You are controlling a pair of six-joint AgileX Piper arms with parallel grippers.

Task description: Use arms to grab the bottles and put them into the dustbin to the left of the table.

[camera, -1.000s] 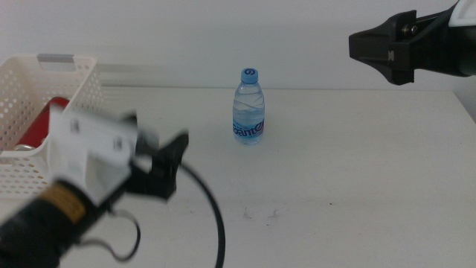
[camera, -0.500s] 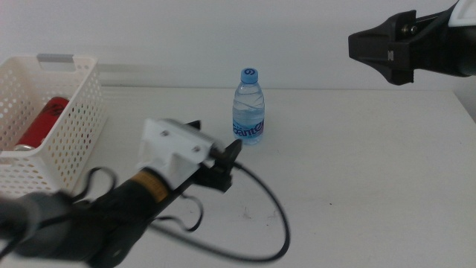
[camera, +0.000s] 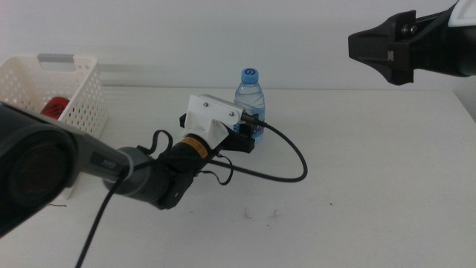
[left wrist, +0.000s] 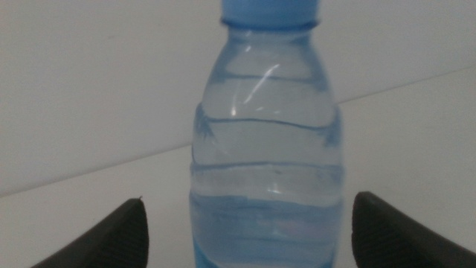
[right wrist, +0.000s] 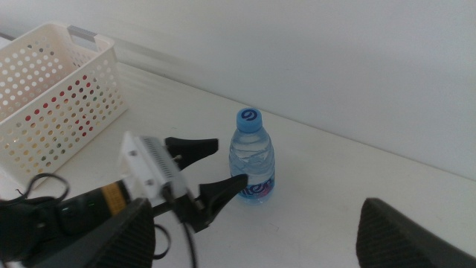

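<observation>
A clear water bottle (camera: 250, 100) with a blue cap and blue label stands upright mid-table. My left arm reaches in from the left. Its gripper (camera: 249, 138) is open just short of the bottle's lower half, not yet around it. In the left wrist view the bottle (left wrist: 266, 171) fills the gap between the spread jaws, and no contact shows. A red can (camera: 53, 107) lies inside the white perforated dustbin (camera: 83, 97) at the far left. My right gripper (camera: 385, 49) hangs open high at the back right, far from the bottle (right wrist: 251, 158).
The left arm's black cable (camera: 286, 160) loops over the table to the right of the bottle. A few small dark scuff marks (camera: 260, 214) lie near the front. The dustbin (right wrist: 52, 82) sits at the table's left end.
My left arm has swung away from the dustbin and moved right and forward until its open jaws are just short of the water bottle. The right arm has stayed still.
</observation>
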